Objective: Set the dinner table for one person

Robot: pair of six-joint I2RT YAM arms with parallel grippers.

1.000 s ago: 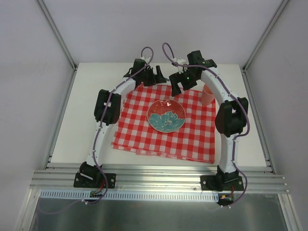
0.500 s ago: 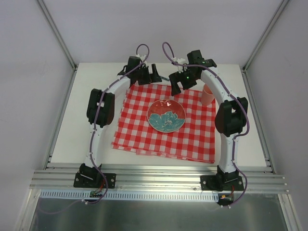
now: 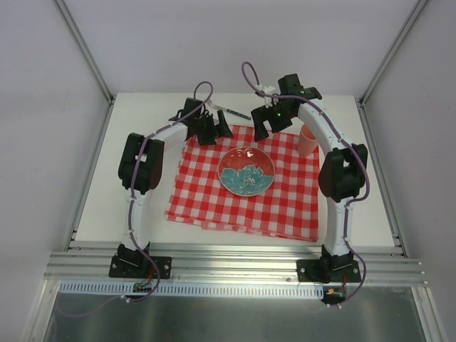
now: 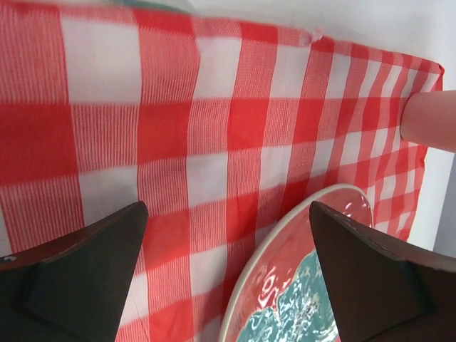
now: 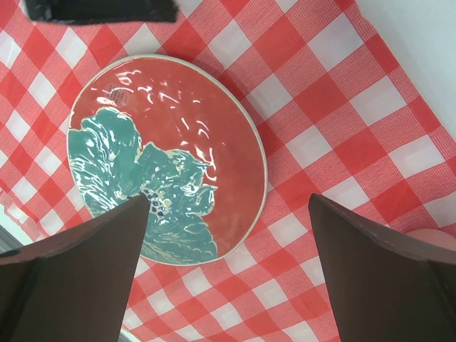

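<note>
Centrally on the off-white surface point(image 3: 100, 199), whose metal rail point(image 3: 235, 262) runs along the near edge by the arm bases, lies a red-and-white checked cloth point(image 3: 214, 203). A red plate point(image 3: 246, 172) with a teal leaf pattern sits mid-cloth, its painted face fully in view. A pink cup point(image 3: 308, 141) stands upright at the cloth's far right corner; its inside cannot be made out. The left claw point(image 4: 224, 214) and right claw point(image 5: 229, 203) both hang over the cloth's far edge, fingers spread wide and gripping nothing.

Bright, even light, faint shadows; glare flecks the plate point(image 5: 178, 128); left wrist view soft.
</note>
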